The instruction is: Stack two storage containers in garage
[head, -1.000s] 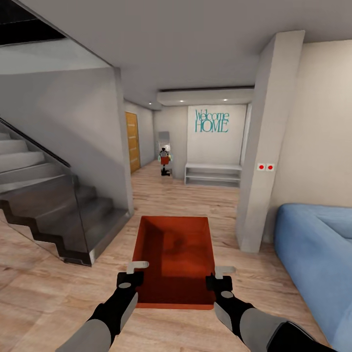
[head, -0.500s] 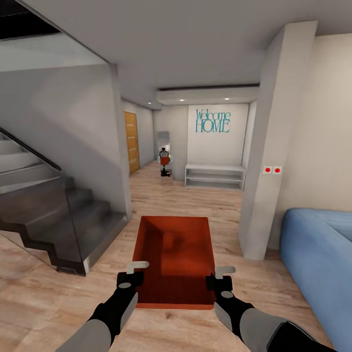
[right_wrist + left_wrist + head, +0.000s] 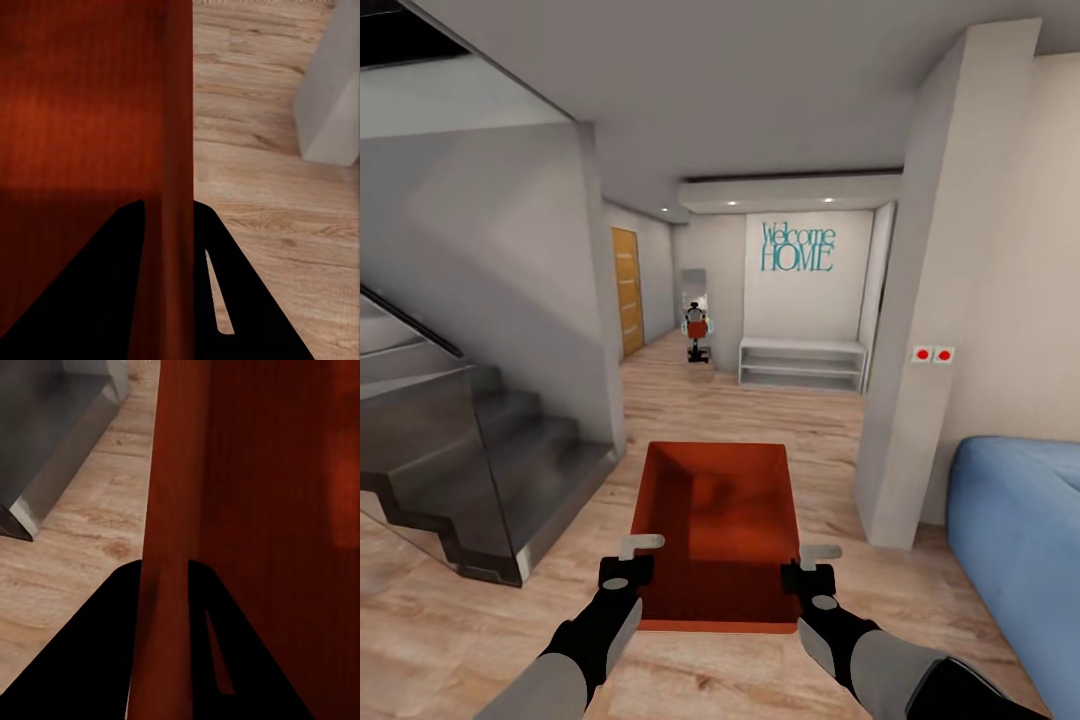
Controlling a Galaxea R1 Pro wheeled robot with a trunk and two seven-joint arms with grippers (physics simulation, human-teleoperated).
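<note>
Storage container (image 3: pixel 715 520), an open orange-red rectangular box with thin plain walls and no lid, is held level in front of the robot, above a light wood plank floor (image 3: pixel 760 400). Both arms reach forward and slightly inward. The left pincer (image 3: pixel 628 562) is pinching the container's left wall near its close corner, one finger on each side of the wall (image 3: pixel 169 585). The right pincer (image 3: pixel 810 565) is pinching the right wall (image 3: pixel 176 225) the same way. A grey staircase (image 3: pixel 480 450) stands to the left, a blue sofa (image 3: pixel 1020 530) to the right, and a "Welcome HOME" sign (image 3: pixel 797 247) hangs on the far wall above a white bench (image 3: pixel 802 362).
</note>
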